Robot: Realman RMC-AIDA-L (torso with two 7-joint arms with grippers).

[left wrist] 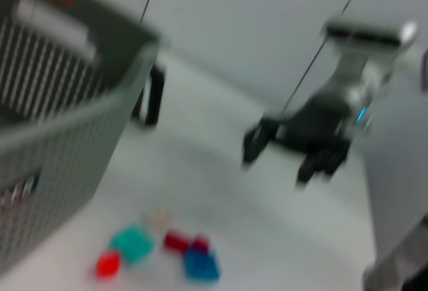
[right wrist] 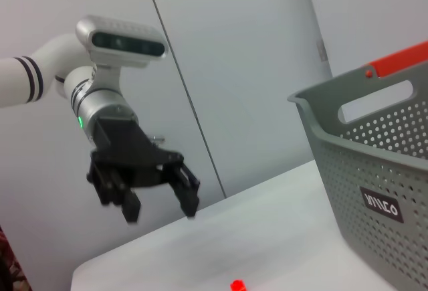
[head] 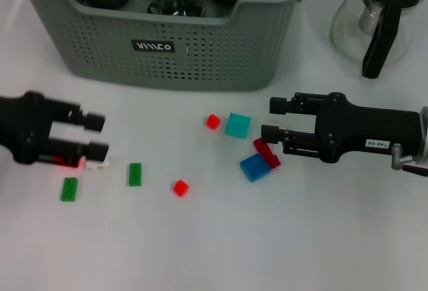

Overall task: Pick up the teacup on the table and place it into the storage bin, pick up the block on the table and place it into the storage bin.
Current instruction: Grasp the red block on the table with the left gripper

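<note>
Left claw (head: 100,135), right claw (head: 273,118) both open, empty; table blocks: four red, two green, two blue.

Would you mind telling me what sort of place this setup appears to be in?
Probably a robotics lab or test room: a plain white table with small coloured blocks scattered on it, a grey storage bin, and blank pale wall panels behind the left tool.
</note>
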